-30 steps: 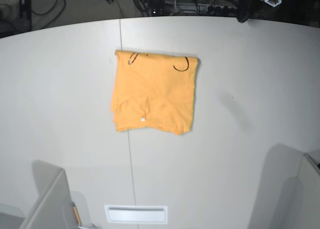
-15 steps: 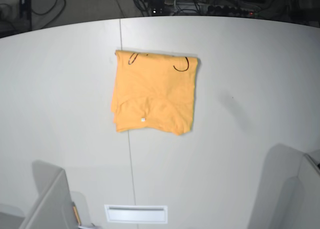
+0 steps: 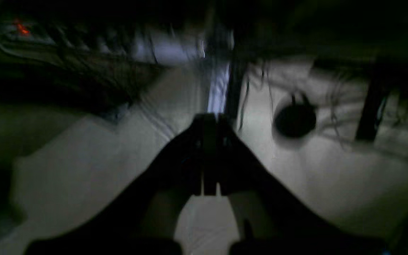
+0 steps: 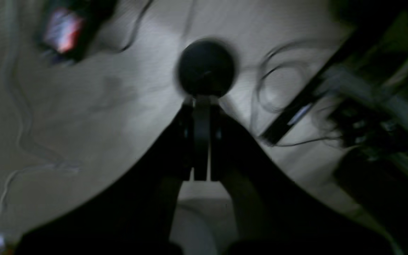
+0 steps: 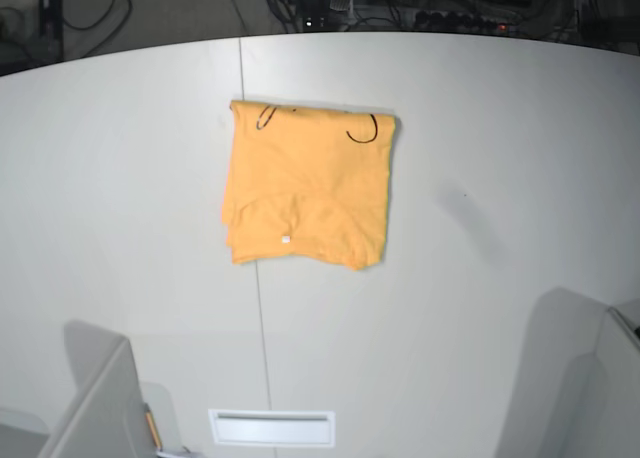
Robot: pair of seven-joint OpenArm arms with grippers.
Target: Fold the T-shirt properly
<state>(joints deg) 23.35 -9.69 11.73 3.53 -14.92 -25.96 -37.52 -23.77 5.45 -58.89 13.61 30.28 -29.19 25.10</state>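
The orange-yellow T-shirt (image 5: 305, 183) lies folded into a rough square on the white table (image 5: 500, 178), with thin black curved marks along its far edge and a small white tag near its front. Neither gripper shows in the base view. In the left wrist view my left gripper (image 3: 209, 156) is shut with nothing in it, pointing at a dim floor. In the right wrist view my right gripper (image 4: 201, 141) is also shut and empty. The T-shirt is out of both wrist views.
A seam (image 5: 255, 308) runs down the table past the shirt's left edge. A slot plate (image 5: 272, 427) sits at the front edge. Grey arm bases stand at the front left (image 5: 100, 408) and front right (image 5: 580, 378). Cables and dark gear lie beyond the table.
In the base view, something white at the top right beyond the table has gone out of the frame. The T-shirt has not moved.
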